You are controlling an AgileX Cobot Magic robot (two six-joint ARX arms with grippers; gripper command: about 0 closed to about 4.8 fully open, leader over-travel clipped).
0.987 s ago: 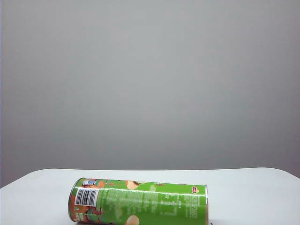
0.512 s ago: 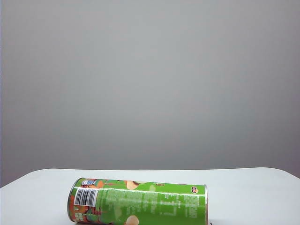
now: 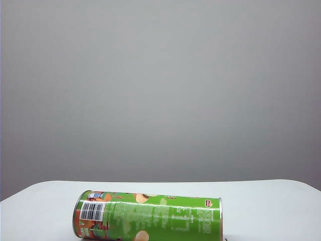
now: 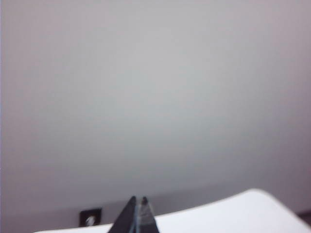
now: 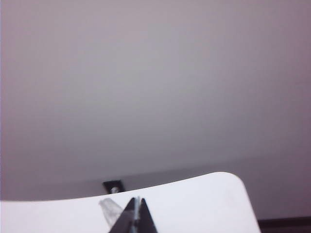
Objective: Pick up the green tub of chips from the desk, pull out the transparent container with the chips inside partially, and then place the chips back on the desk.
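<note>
On the green tub of chips (image 3: 150, 217), a white barcode label (image 3: 92, 211); left gripper (image 4: 138, 201) and right gripper (image 5: 135, 201) closed above the desk (image 3: 271, 206)

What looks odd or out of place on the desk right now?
Nothing stands out. The tub lies on its side on the desk, intact, nothing spilled. Left gripper and right gripper are shut, empty.

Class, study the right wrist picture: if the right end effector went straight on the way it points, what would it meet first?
Probably nothing nearby: the shut right end effector points across the white desk toward the grey wall. The green tub is not in that view; depth is unclear.
</note>
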